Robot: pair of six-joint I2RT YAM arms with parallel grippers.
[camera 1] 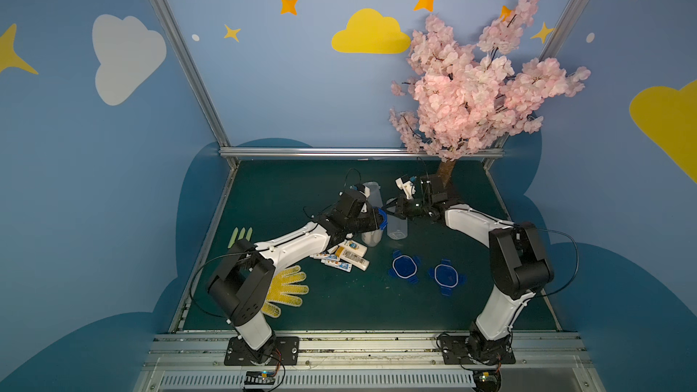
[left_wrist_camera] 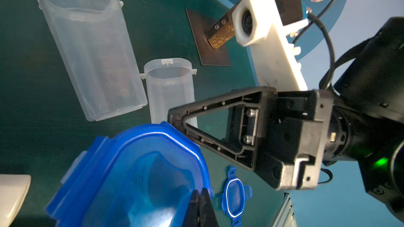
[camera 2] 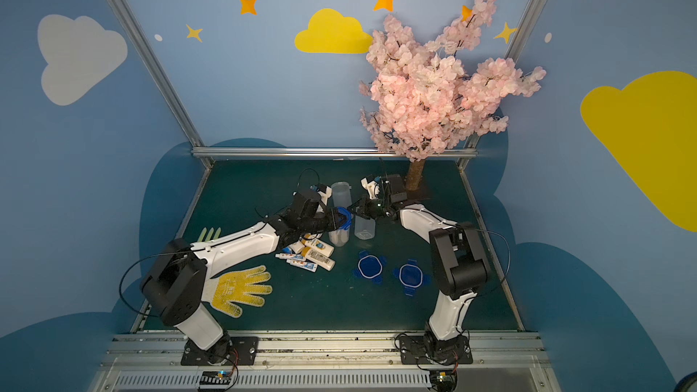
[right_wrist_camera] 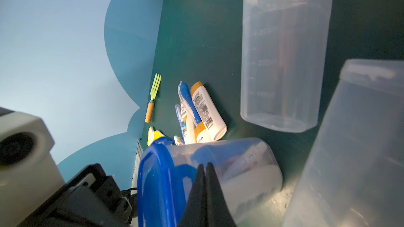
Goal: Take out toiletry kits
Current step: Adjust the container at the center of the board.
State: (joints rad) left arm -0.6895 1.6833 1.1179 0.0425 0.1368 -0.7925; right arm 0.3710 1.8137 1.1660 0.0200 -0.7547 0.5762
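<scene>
A clear jar (camera 1: 371,237) with a blue lid (left_wrist_camera: 142,171) stands mid-table, and toiletry kits (right_wrist_camera: 251,160) show through its wall. More toiletry kits (camera 1: 347,256) lie loose on the mat by the left arm: white bottles with yellow caps, tubes and a toothbrush (right_wrist_camera: 196,114). My left gripper (camera 1: 381,220) is shut, its tips at the lid's near rim (left_wrist_camera: 201,193). My right gripper (camera 1: 388,206) is shut too, its tips against the lid's far side over a blue tab (right_wrist_camera: 205,167). Whether either pinches a tab does not show.
Two empty clear jars (camera 1: 371,188) (camera 1: 396,228) stand right behind and beside the lidded one. Two blue lids (camera 1: 404,266) (camera 1: 446,275) lie nearer the front right. A yellow glove (camera 1: 286,288) and green fork (camera 1: 239,237) lie left; a pink tree (camera 1: 471,81) stands back right.
</scene>
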